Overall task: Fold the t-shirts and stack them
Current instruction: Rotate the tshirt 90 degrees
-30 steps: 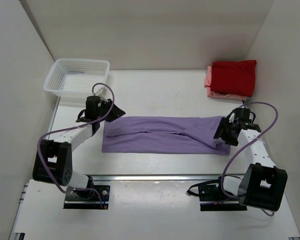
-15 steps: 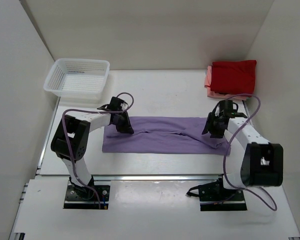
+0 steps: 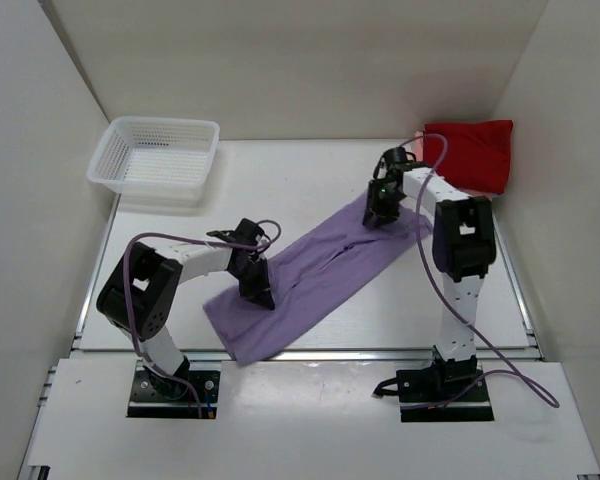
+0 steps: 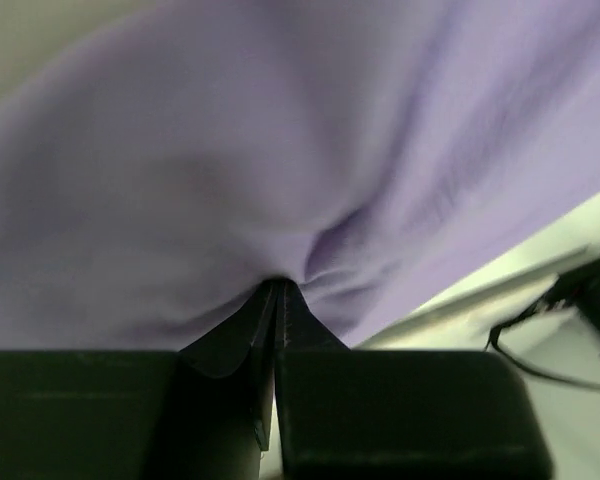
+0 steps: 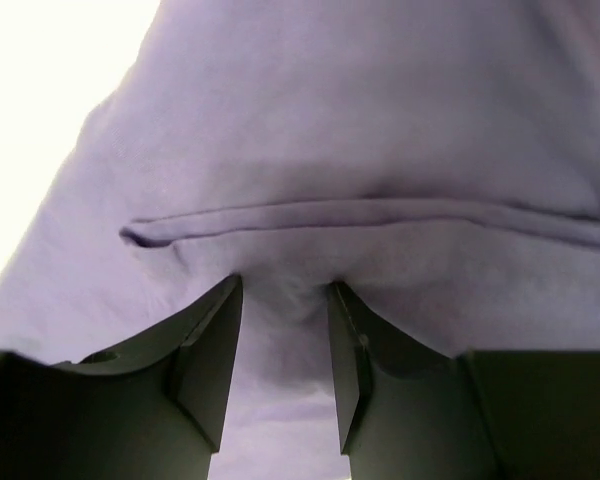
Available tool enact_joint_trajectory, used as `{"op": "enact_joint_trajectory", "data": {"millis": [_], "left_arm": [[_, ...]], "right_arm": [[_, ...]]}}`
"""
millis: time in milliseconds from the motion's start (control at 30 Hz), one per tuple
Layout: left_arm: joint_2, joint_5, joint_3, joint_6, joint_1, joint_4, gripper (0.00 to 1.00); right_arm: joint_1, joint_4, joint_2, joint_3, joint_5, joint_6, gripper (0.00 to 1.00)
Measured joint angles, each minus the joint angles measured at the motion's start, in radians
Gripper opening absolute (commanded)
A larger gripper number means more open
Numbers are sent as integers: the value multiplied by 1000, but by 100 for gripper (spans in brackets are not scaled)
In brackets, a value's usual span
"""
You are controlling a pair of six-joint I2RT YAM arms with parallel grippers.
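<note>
Where white walls (image 3: 280,60) meet, a white table (image 3: 300,175) spreads.

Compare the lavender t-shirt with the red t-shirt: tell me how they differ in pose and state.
The lavender t-shirt lies as a long strip slanting across the table's middle; the red t-shirt sits compactly folded in the far right corner. The left gripper and right gripper are on the lavender one; nothing touches the red. Both are soft cloth.

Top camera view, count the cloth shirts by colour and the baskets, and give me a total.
Light purple cloth t-shirt, spread diagonally: 1
Bright red folded cloth t-shirt: 1
Salmon pink cloth t-shirt, only an edge showing under the red one: 1
White plastic lattice basket: 1
Total: 4
</note>
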Motion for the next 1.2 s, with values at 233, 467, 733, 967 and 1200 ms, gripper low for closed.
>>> {"op": "enact_joint_trajectory", "data": {"millis": [233, 467, 733, 967, 1200], "left_arm": [[-8, 41, -1, -73, -92, -39, 15], [-87, 8, 184, -162, 31, -3, 14], [64, -12, 559, -98, 110, 166, 13], [502, 62, 930, -27, 41, 213, 12], [809, 59, 1214, 54, 0, 90, 12]], "right_arm": [[117, -88, 289, 504, -92, -71, 41], [135, -167, 324, 784, -93, -89, 46], [24, -193, 45, 603, -31, -67, 38], [94, -14, -464, -161, -108, -76, 31], [404, 313, -596, -656, -309, 31, 19]]}}
